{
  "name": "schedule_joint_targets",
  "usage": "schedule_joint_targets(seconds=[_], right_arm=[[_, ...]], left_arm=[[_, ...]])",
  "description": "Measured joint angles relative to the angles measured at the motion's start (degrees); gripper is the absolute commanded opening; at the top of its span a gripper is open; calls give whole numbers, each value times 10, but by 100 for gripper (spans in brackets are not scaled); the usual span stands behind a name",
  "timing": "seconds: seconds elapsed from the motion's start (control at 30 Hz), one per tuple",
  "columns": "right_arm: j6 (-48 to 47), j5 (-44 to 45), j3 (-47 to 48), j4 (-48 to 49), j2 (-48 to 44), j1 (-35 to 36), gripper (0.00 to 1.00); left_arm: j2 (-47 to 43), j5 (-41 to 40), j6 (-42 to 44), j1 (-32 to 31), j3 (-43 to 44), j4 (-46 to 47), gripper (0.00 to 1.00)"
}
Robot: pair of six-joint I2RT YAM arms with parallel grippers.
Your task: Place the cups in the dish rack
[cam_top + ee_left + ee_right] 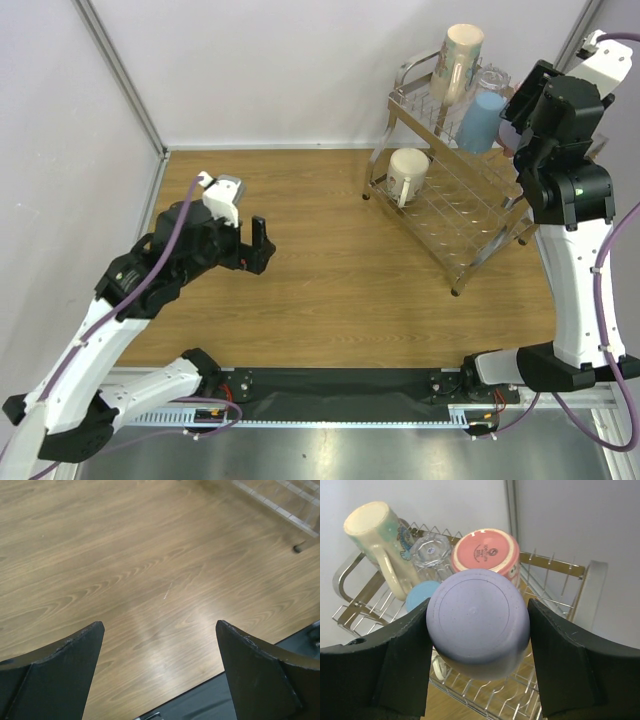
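A wood-grain surface [330, 260] was observed, enclosed by pale wall panels [270, 70]. A black strip [340, 385] was noted along its near edge.

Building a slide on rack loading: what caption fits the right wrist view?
Right gripper holds the lavender tumbler at the dish rack, beside pink mug, glass, beige mug and blue tumbler.

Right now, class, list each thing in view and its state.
Left jaws: open, empty.
Right jaws: shut on lavender tumbler, base towards camera.
Beige mug: racked, base up.
Glass: racked, base up.
Pink mug: racked, base up.
Blue tumbler: racked, base up.
White mug: lower shelf, base up.
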Motion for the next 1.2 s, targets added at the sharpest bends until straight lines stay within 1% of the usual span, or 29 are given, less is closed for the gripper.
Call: schedule_joint_targets(seconds=[0.17,0.33,0.53,0.8,1.2], right_arm=[[-13,21,14,-18,3,-2,0],[-23,29,-2,-17,2,-23,0],[-25,26,-8,-14,16,-53,0],[-16,18,-17,-17,38,-69,0],[-2,-2,-80,-1,38,-83,0]], left_arm=[[26,18,31,17,-14,-1,100],[29,28,47,17,-16,2,100],[32,28,65,9,-16,8,100],[28,15,72,9,-16,7,99],[27,10,76,9,-13,-1,100]])
